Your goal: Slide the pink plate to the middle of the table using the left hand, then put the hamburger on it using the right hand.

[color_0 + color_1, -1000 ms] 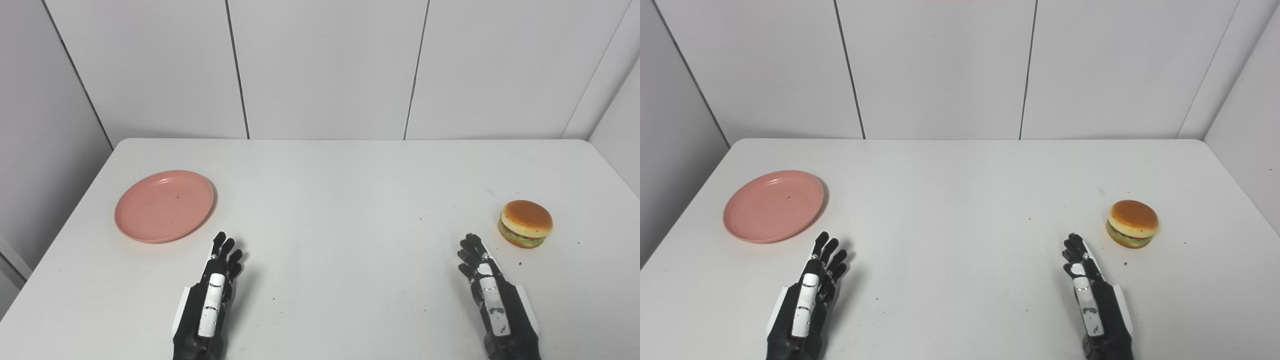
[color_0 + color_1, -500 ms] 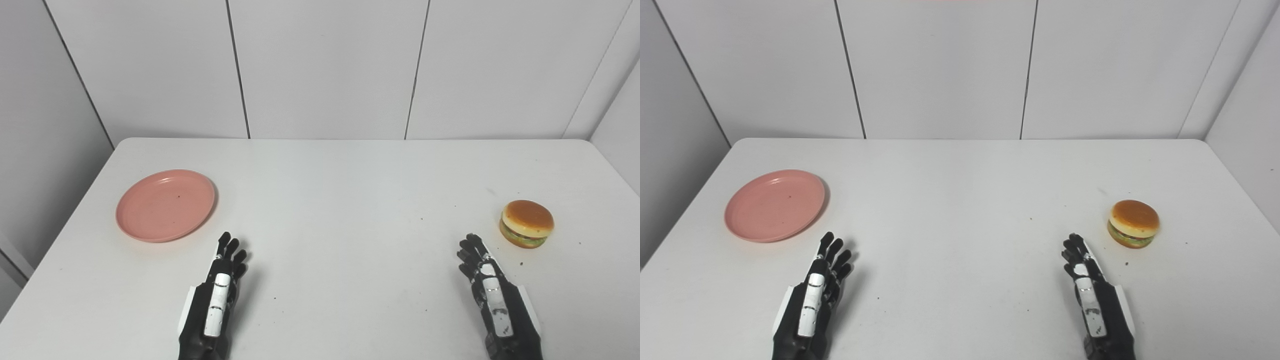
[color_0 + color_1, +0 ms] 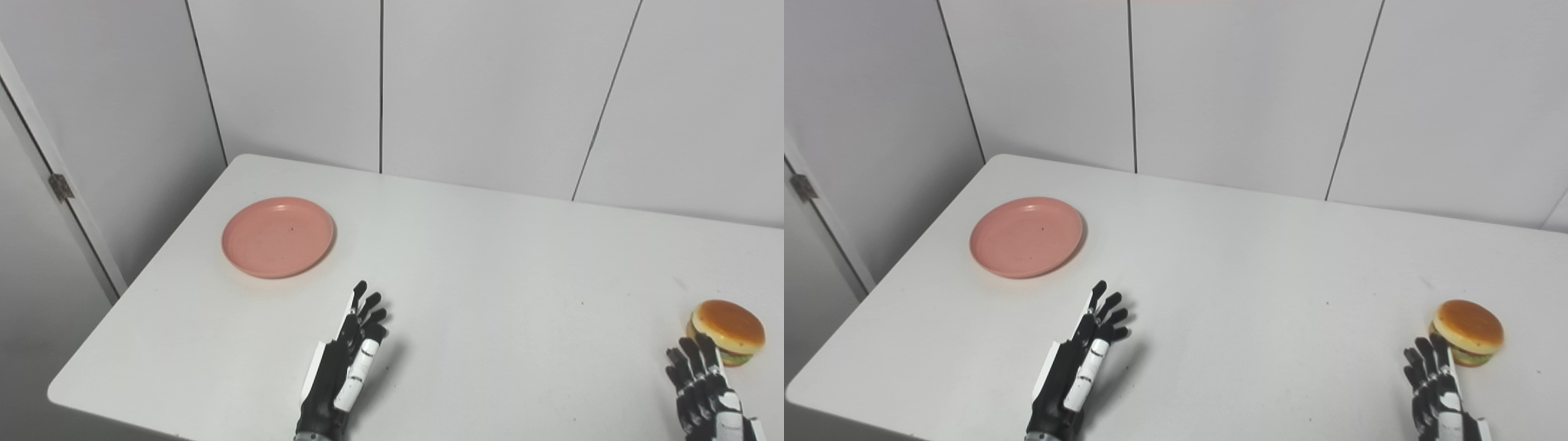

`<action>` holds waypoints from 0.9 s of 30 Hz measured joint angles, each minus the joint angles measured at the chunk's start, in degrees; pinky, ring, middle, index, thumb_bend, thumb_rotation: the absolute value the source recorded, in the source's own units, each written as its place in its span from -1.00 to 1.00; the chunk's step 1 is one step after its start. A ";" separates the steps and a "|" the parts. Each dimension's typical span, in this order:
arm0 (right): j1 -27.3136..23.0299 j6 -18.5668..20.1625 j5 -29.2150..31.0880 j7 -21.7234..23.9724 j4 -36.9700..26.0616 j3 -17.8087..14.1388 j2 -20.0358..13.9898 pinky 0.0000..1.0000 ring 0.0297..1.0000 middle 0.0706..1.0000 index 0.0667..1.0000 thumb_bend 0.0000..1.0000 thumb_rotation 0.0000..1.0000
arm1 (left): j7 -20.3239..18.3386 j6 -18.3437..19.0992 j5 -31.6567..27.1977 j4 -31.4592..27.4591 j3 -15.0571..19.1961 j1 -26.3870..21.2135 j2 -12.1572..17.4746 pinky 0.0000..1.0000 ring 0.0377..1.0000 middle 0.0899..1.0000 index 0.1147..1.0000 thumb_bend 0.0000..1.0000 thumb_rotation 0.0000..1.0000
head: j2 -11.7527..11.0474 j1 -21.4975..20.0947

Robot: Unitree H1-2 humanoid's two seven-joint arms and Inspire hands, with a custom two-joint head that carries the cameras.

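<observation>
1. Two things are seen in the left eye view: the pink plate point(image 3: 278, 236) lies near the table's point(image 3: 490, 263) left edge, and the hamburger point(image 3: 727, 331) sits far right. The left hand point(image 3: 346, 367) is held spread and empty, short of the plate.
2. Light and stiff the shallow plate is judged; its near rim is best pressed and dragged.
3. Right eye view: the right hand point(image 3: 1439, 392) is shown more fully, spread, just beside the hamburger, which is judged rubbery and best pinched at the sides.
</observation>
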 measured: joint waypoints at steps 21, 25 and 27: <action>-0.92 -5.61 0.32 1.80 4.08 0.15 -0.50 1.00 0.98 0.95 1.00 0.43 1.00 | 2.06 -4.43 0.03 3.87 -0.30 -1.00 -0.01 0.54 0.71 0.82 0.86 0.15 0.61 | -6.07 -0.52; -0.88 -5.71 0.34 1.80 4.04 0.22 -0.50 1.00 0.93 0.89 0.94 0.54 1.00 | 2.07 -4.43 -0.02 3.79 -0.29 -1.00 -0.01 0.57 0.73 0.84 0.89 0.11 0.61 | -4.93 -0.70; -0.82 -5.71 0.42 1.82 3.98 0.32 -0.54 1.00 0.89 0.84 0.88 0.60 1.00 | 2.06 -4.37 -0.11 3.63 -0.29 -0.97 -0.01 0.57 0.74 0.84 0.90 0.13 0.62 | -4.40 -0.70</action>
